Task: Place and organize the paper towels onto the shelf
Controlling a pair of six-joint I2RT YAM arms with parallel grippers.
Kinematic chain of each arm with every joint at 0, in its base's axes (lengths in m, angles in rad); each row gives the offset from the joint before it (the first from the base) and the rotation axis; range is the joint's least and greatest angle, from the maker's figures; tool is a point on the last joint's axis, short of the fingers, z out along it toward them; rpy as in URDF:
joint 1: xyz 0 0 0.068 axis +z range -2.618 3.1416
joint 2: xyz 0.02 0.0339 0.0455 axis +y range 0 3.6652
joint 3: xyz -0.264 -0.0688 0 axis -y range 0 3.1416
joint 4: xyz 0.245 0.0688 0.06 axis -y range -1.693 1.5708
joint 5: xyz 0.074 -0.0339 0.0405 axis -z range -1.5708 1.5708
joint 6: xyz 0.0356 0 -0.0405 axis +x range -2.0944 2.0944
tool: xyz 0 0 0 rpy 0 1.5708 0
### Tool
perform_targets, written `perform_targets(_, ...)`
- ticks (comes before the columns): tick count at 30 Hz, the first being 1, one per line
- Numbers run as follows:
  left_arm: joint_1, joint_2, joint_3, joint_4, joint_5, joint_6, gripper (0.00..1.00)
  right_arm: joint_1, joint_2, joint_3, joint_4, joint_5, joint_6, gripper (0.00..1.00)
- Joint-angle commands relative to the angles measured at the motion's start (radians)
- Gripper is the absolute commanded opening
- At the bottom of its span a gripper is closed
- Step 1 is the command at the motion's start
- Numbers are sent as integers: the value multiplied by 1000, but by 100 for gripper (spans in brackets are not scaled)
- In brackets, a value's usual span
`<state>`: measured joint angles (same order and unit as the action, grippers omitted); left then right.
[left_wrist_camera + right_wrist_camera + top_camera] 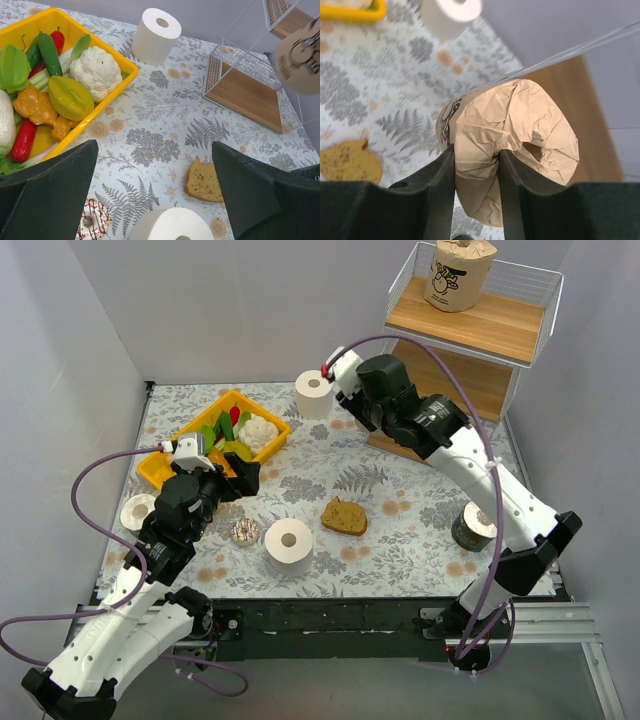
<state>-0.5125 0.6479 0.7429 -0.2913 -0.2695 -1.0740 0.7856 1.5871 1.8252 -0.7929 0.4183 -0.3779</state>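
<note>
On the left, the left gripper point(155, 162) hangs wide open with nothing in it, over the patterned table point(400, 490) just beside the yellow tray point(107, 60) of toy vegetables. The near white roll point(288, 543) stands close to it and the far white roll point(313, 393) is well beyond. A bread slice point(345, 517) lies in the middle. Further right, the right gripper point(476, 155) has its jaws pinched onto the crumpled side of a tan-wrapped roll point(520, 135), carried in the air at the shelf's left side. The overhead view hides that roll under the arm. From the wrist, a wire rail point(580, 47) crosses just behind it, with wooden board beyond; I cannot tell which tier. The shelf point(500, 325) stands at the far right with a second tan roll point(460, 275) on its top board, and a dark-wrapped roll point(472, 527) waits on the table near the arm. To my eye the job in hand is setting this roll on a board. It should go over the rail rather than into it. It should be kept level, since the hold is on soft paper off to one side, and tucked toward a back corner to leave room. I would let go only once its base sits flat.
</note>
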Motion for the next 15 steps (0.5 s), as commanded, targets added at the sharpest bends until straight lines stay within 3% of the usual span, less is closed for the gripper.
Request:
perform_targets(1,3,-4,3,4,7,5,98,-2,-61,191,16,155,-70,37)
perform_targets(7,3,-4,0,4,15,6,98,-2,-67,307,197,304,-252,38)
perform_targets(11,3,2,-2,9,24,6,98,-2,-105,287,491,370,-389,38)
perform_targets(15,3,12,3,9,36,9,98,-8,-93,278,679,438,-597,38)
